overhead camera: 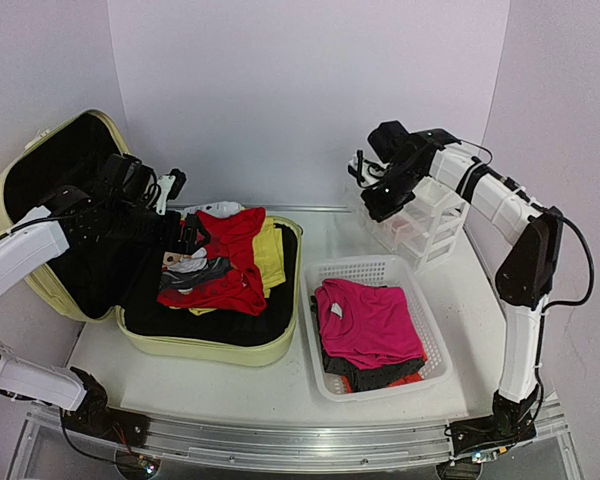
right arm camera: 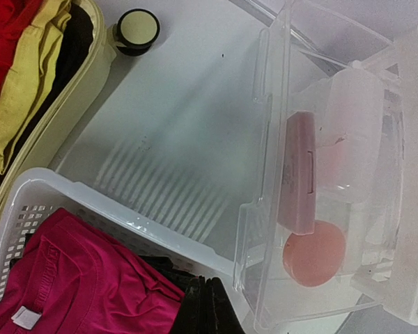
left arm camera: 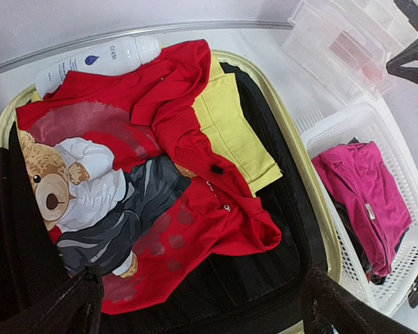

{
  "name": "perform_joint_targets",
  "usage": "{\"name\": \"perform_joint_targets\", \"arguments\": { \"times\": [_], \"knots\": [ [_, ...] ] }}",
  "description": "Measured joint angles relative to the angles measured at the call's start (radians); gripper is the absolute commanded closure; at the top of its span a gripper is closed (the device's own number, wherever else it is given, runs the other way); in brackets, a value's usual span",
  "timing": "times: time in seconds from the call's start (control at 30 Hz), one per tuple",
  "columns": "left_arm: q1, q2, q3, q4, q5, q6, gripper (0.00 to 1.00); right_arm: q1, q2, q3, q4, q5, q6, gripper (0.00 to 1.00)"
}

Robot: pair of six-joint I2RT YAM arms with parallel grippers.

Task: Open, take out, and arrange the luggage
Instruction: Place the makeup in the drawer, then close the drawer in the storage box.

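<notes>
Top view: the luggage (overhead camera: pixel 215 345), pale yellow-green with black lining, lies open on the bench (overhead camera: pixel 280 400), lid raised, beneath the left jaws. Left wrist: those jaws gape wide and empty above a red shirt (left arm camera: pixel 195 139). Right wrist: the right jaws are closed on nothing, with a luggage corner and wheel (right arm camera: pixel 138 28) up-left of them.

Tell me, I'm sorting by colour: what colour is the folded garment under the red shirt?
Yellow: the folded garment shows best in the left wrist view.
</notes>
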Motion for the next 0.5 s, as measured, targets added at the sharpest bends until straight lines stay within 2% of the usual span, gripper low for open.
{"name": "perform_joint_targets", "arguments": {
  "times": [0.13,0.3,0.5],
  "knots": [
    [0.000,0.001,0.000,0.000,0.000,0.000,0.00,0.002,0.031,0.006,-0.007,0.026,0.013,1.00],
    [0.000,0.002,0.000,0.000,0.000,0.000,0.00,-0.001,0.107,0.038,-0.012,0.165,0.032,1.00],
    [0.000,0.009,0.000,0.000,0.000,0.000,0.00,-0.035,0.163,0.089,-0.026,0.252,0.049,1.00]
  ]
}}
